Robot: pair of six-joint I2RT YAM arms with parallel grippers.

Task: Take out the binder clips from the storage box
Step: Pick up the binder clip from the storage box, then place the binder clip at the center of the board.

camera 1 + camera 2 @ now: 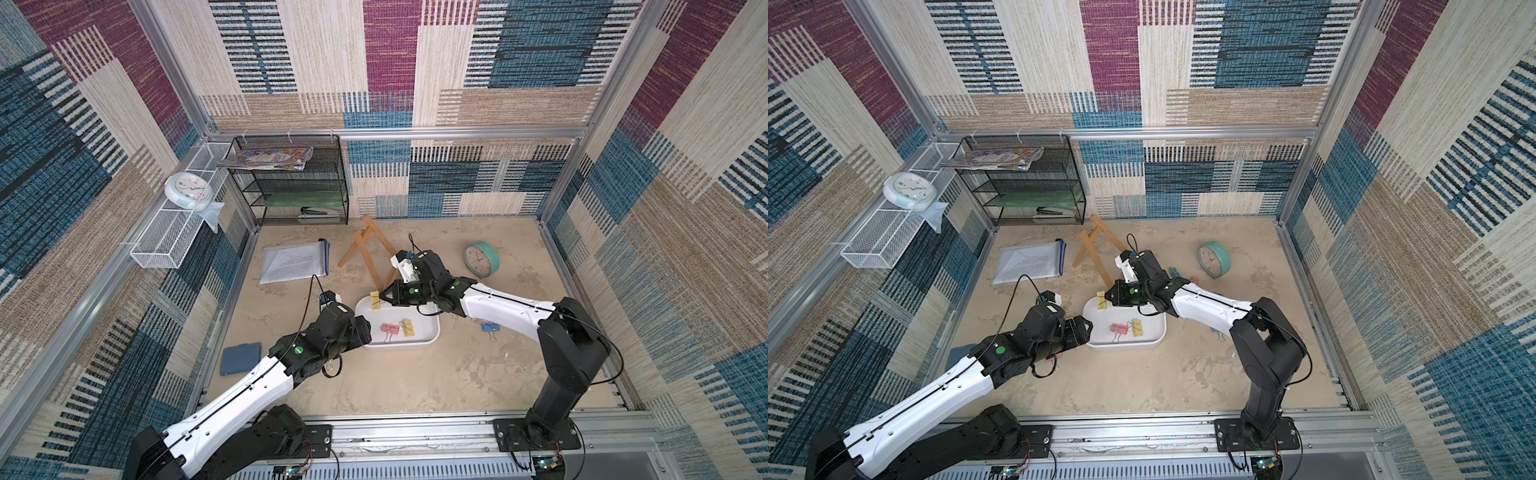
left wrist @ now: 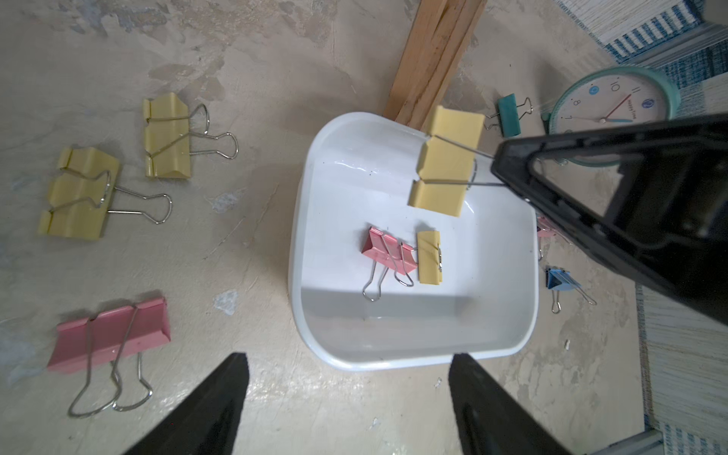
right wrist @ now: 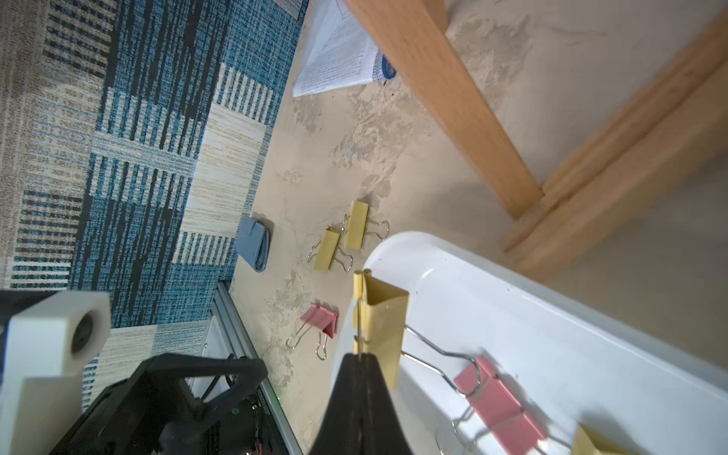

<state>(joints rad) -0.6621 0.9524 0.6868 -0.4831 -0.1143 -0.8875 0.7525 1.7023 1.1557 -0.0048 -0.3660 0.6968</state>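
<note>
**Box** [image 2: 413, 327]: white, on the table between the two arms.

**Right gripper** [image 2: 499, 167]: pinched tight on the wire handle of a yellow clip [image 2: 445, 161], which hangs above the box's far corner.

**Left gripper** [image 2: 348, 366]: jaws wide, holding nothing, poised at the box's left end.

**In the box:** pink clip [image 2: 390, 252] and small yellow clip [image 2: 429, 258], lying just beside each other near the middle.

**Out on the table, left side:** loose yellow clip [image 2: 167, 136], its yellow neighbour [image 2: 78, 193], loose pink clip [image 2: 110, 335].

**Out on the table, right side:** blue clip [image 2: 561, 279] just beside the box; teal clip [image 2: 510, 114] near the clock [image 2: 614, 102].
</note>
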